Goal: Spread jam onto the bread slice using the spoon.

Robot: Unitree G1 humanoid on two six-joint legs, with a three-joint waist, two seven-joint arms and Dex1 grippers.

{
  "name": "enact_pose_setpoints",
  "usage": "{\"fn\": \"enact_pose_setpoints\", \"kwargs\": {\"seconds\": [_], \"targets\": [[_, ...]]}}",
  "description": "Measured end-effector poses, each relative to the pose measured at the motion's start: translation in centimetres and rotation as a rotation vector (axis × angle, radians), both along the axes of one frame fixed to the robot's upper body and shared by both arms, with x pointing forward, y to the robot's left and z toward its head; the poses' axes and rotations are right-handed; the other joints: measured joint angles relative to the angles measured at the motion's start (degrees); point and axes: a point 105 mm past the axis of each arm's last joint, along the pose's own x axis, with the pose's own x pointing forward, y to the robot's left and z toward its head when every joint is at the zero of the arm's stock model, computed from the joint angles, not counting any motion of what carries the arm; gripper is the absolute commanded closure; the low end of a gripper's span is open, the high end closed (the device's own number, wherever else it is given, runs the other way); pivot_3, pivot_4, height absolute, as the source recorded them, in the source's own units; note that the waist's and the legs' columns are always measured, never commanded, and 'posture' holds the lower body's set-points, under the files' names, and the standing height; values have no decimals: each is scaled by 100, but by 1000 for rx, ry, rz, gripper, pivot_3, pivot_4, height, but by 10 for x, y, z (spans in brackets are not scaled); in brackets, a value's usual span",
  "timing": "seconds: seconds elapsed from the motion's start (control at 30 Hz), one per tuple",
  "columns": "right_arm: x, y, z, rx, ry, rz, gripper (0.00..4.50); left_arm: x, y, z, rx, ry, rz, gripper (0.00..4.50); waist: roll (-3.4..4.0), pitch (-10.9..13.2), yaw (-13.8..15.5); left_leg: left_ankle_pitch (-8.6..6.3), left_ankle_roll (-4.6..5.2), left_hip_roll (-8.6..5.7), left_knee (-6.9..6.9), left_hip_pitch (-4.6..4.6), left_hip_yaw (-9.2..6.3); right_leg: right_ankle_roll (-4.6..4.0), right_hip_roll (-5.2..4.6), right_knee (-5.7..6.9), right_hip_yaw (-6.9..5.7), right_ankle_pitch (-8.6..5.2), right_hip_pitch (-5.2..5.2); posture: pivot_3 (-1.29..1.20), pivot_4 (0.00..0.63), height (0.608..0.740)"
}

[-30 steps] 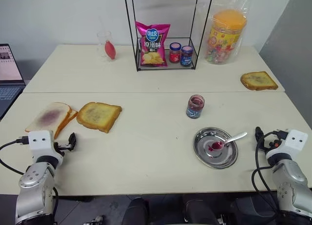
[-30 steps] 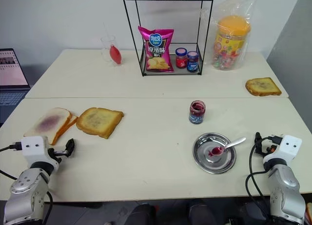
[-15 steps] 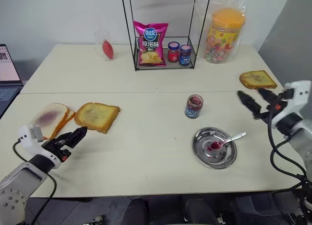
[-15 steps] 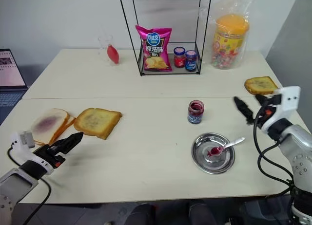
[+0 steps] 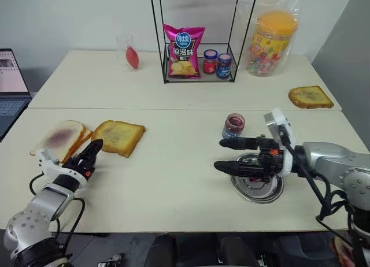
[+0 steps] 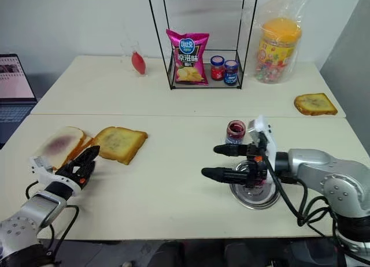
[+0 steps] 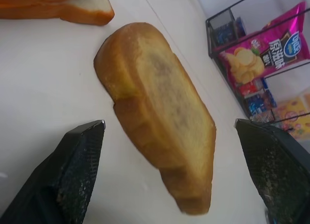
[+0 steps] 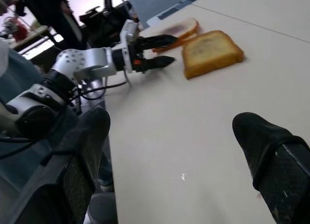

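At the far left a laptop (image 5: 10,82) is seen at the table's edge, and next to it the pale slices (image 5: 60,137) with a purple stain lie on the table (image 5: 173,186). The left gripper (image 5: 91,153) has been brought forward from the near edge since a second ago and rolled over; its fingers are spread wide, nothing is held, and it is now aimed at the bread slice (image 5: 118,136), which lies flat just beyond the fingertips and is not touched. In the left wrist view the slice is framed between the two open fingers. Further right, the wire rack (image 5: 199,36) with a crisp packet and two capped jars is left untouched at the back. The jam jar (image 5: 233,126) stands open near the middle of the table, just behind the steel plate (image 5: 272,195). The right gripper (image 5: 228,154) has been swung in from the right edge and raised; its fingers are wide apart, empty, and pointed leftward over the plate, so that the spoon, last seen lying in the plate with a red smear, is hidden beneath the arm. At the far right a second toast (image 5: 310,97) lies well apart. It is judged that both arms have only been readied: the spoon is not yet picked up and no jam has been spread.
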Motion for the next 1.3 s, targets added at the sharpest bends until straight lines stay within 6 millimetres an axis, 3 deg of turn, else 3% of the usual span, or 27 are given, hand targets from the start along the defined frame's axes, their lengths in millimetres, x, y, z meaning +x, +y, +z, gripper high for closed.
{"fn": "enact_pose_setpoints", "kwargs": {"seconds": [0.33, 0.67, 0.83, 1.0, 1.23, 1.3], "targets": [[7, 0, -3, -9, -18, -56, 42, 30, -2, 1, -55, 17, -39, 0, 29, -17, 94, 5, -6, -3, 0, 12, -5, 0, 2, 16, -2, 0, 5, 0, 150, 740], [12, -3, 2, 3, -47, -134, 42, 41, -8, 6, -19, 116, -75, 0, 36, -20, 132, 18, -28, -9, 0, 10, -8, 2, -5, 17, -4, 1, 8, 0, 150, 740], [14, -3, 3, 9, -49, -155, 0, 42, -10, 0, 110, 181, -84, 834, 52, -30, 125, 19, -30, -11, 0, 14, -4, 5, -6, 17, 2, 3, 11, 0, 150, 740], [15, -5, 5, 20, -51, -175, 0, 33, -7, -2, 329, 233, -116, 834, 54, -33, 75, 19, -30, -4, -12, 16, 3, 1, -4, 10, 7, 0, 5, 0, 150, 740], [16, -3, 5, 42, -50, -180, 0, 42, -8, -1, 320, 254, -114, 834, 58, -35, 65, 19, -29, -4, -9, 26, -6, 2, 1, 20, -1, 1, 11, 0, 150, 740], [17, -2, 5, 44, -52, -182, 0, 46, -8, 0, 293, 266, -104, 1194, 58, -35, 77, 21, -26, -4, -8, 27, -6, 6, 1, 21, -1, 5, 13, 0, 150, 740]]}}
